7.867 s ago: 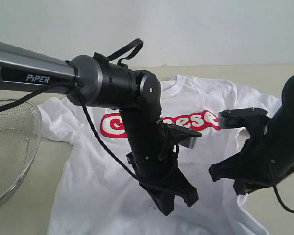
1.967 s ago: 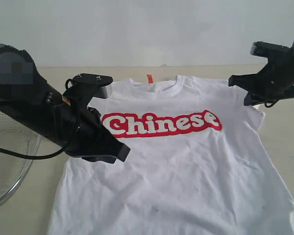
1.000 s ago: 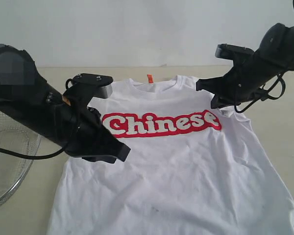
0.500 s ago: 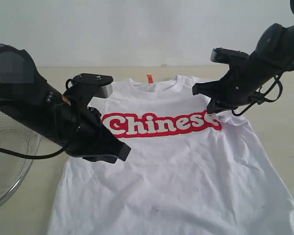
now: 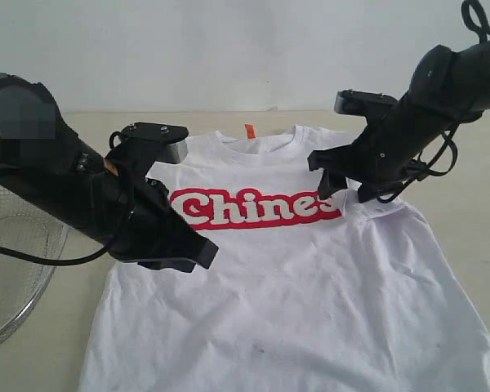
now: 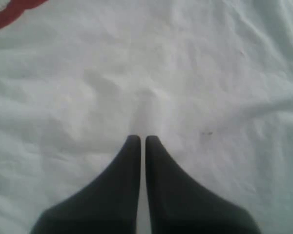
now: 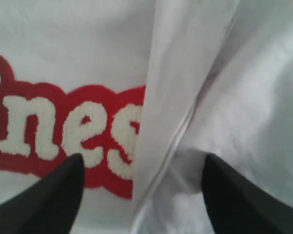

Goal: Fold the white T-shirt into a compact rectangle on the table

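cloth: soft white cotton on the white t-shirt (image 5: 294, 278), matte and rumpled, with shallow creases running across the lower body
lettering: thick, fuzzy white letters (image 5: 245, 208) on a rounded red patch across the chest, and "chines" is all that reads right now
neck tag: small orange tab (image 5: 249, 130) standing at the collar
shirt position: lying chest-up and flat on the table (image 5: 465, 196), collar toward the far wall, hem running off the near edge of the exterior view
folded edge: here's the detail, the sleeve side (image 5: 376, 208) on the right of the exterior view is turned in over the chest, and its plain white flap covers the end of the red patch
table: wide, flat, pale beige, matte
left gripper: black tapered fingers, left gripper (image 6: 142, 140) with jaws pressed together and just a thin slit between them, low over plain white cloth below the lettering; no cloth shows pinched between them
right gripper: right gripper (image 7: 141, 168) with jaws spread wide apart, clamped on nothing, one dark finger over the red patch, the other over the turned-in flap, the flap's edge running between them
basket: round wire-mesh metal basket (image 5: 16, 278) beside the shirt at the left edge, partly behind the left arm; what shows of its inside is bare wire
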Controlling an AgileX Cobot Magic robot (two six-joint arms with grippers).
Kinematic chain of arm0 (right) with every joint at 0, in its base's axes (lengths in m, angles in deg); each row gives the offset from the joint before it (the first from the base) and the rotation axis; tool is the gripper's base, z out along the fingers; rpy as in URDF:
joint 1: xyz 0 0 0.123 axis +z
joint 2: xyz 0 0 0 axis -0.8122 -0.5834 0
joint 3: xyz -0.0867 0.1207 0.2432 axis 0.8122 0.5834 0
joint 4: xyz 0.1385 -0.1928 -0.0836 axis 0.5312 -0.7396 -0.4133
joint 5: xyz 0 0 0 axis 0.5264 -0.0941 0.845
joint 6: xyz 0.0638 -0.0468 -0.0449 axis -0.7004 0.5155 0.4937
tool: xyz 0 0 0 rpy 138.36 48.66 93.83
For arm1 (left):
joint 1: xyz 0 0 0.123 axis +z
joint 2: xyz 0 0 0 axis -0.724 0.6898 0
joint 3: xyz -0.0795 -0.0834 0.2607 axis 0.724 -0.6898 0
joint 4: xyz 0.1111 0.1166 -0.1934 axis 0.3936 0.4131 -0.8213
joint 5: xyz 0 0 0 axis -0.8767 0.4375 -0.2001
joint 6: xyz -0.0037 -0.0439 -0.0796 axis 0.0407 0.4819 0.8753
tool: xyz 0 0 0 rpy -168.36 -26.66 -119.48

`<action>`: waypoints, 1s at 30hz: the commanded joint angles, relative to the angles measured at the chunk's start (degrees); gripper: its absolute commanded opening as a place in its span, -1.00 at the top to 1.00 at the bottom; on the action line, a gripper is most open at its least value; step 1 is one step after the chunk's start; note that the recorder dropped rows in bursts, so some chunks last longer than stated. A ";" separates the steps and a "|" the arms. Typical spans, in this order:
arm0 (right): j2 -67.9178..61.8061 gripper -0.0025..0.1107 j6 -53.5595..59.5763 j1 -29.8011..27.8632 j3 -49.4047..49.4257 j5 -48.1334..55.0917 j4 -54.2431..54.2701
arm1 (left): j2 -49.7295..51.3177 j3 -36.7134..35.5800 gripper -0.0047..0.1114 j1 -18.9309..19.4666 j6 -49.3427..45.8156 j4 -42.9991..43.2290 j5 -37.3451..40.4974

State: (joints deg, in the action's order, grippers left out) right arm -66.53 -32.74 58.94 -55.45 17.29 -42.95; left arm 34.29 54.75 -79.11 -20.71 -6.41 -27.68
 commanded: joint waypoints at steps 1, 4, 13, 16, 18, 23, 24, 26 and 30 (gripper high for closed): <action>-0.20 -0.13 0.67 -0.05 0.10 2.77 -0.46 | -0.04 -0.31 0.84 0.12 -0.23 -0.60 -0.42; 1.86 0.15 0.80 -0.17 0.10 1.10 -0.46 | -0.04 -0.31 0.84 0.12 -0.23 -0.60 -0.42; 5.50 0.96 0.61 -6.11 -1.58 -7.00 -0.93 | -0.04 -0.31 0.84 0.12 -0.72 -0.60 -0.57; 2.61 0.96 -0.43 -6.94 -3.64 -7.29 -0.69 | -0.04 -0.31 0.84 0.12 -0.87 -0.60 -0.57; 0.64 0.96 -1.35 -6.94 -5.07 -7.29 -0.55 | -0.04 -0.31 0.84 0.12 -0.85 -0.60 -0.35; -2.34 0.96 -1.15 -6.66 -6.53 -7.19 0.58 | -0.04 -0.31 0.84 0.12 -0.85 -0.60 -0.56; -2.70 0.96 -1.15 -6.66 -6.67 -7.43 0.58 | -0.04 -0.31 0.84 0.12 -0.85 -0.60 -0.56; -3.29 0.96 -0.78 -6.66 -6.69 -8.66 0.58 | -0.04 -0.31 0.84 0.12 -0.85 -0.60 -0.56; -4.67 0.96 -0.78 -6.66 -7.31 -9.13 1.03 | -0.04 -0.31 0.84 0.12 -0.85 -0.60 -0.56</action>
State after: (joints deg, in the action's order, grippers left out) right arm -70.63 -33.92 52.31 -61.97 8.97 -42.12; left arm 34.29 54.75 -79.11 -21.22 -6.41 -27.68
